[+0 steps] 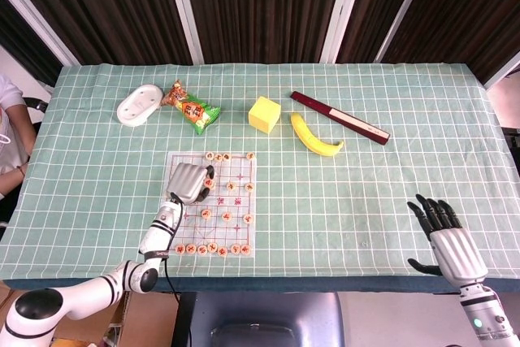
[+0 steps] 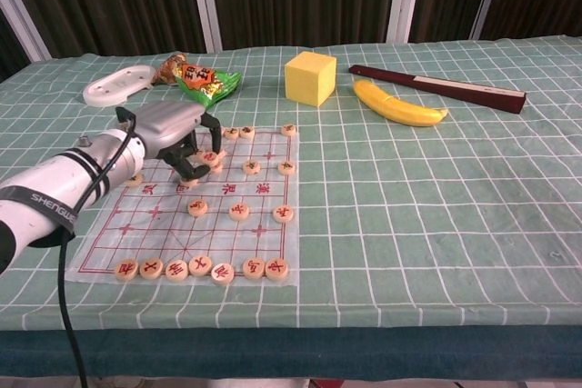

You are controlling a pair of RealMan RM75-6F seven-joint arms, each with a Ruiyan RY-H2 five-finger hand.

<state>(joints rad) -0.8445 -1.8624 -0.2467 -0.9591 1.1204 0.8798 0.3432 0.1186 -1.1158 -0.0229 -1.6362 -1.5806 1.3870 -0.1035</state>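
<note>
**Currently on the table: chess board, hands, loose items**

Head view.
- Left hand (image 1: 189,180): over the upper left part of the chess board (image 1: 211,203), palm down, fingers curled onto the pieces; whether a piece is pinched, cannot tell from above.
- Chess pieces: row along the near edge (image 1: 211,248), short row at the far edge (image 1: 227,155), a few scattered mid-board.
- Right hand (image 1: 446,238): at the near right corner of the green checked cloth (image 1: 390,160), fingers spread, holding nothing, well apart from everything else.
- Far side, left to right: white dish (image 1: 140,105), snack bag (image 1: 192,108), yellow block (image 1: 264,114), banana (image 1: 314,136), dark folded fan (image 1: 340,117) just beyond the banana.

Chest view.
- Left hand (image 2: 179,133): fingers bent down, tips on or around a round piece (image 2: 210,157) in the far left part of the chess board (image 2: 264,241); grip not certain.
- Near row of pieces (image 2: 200,268) lined up along the board's front edge.
- White dish (image 2: 119,83), snack bag (image 2: 200,79), yellow block (image 2: 310,77), banana (image 2: 398,104), fan (image 2: 436,87) at the far side.
- Right hand: outside this view.
</note>
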